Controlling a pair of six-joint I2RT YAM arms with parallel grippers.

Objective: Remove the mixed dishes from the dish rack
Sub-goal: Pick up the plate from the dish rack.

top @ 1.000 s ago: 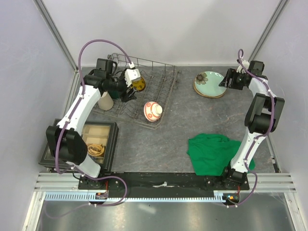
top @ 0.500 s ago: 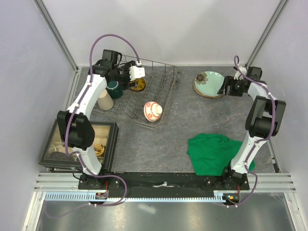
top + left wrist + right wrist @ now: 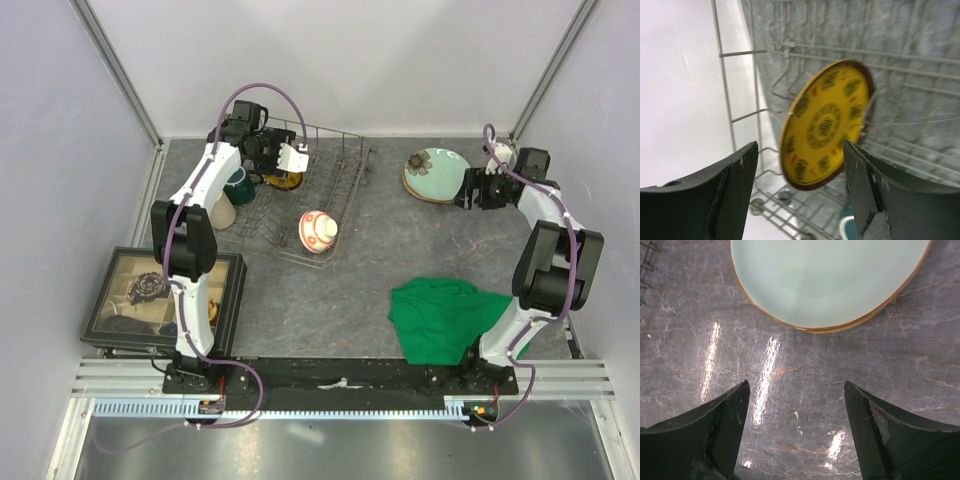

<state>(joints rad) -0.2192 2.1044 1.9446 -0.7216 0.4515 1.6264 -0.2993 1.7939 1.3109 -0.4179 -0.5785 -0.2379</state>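
One yellow-patterned round plate (image 3: 825, 125) stands tilted on edge among the upright tines of the grey metal wire dish rack (image 3: 340, 165), and the left tool (image 3: 800, 150) is right over it, jaws spread wide, a black finger on either side and nothing gripped. Just left of that plate sits the dark green mug (image 3: 238, 185), and the tall beige cup (image 3: 220, 210) is beside the mug at the rack's left edge. Down at the rack's near right corner, the small red-and-white bowl (image 3: 318, 230) lies on the wires.

Across the grey marbled surface (image 3: 805, 355), well apart from the rack, the pale mint-green plate (image 3: 825, 280) lies flat. The right tool (image 3: 796, 390) hangs just beside it, jaws open and empty, not touching the rim. Nearer the arm bases lies a crumpled green cloth (image 3: 445, 318), and a black-framed compartment tray (image 3: 232, 300) sits at the near left.
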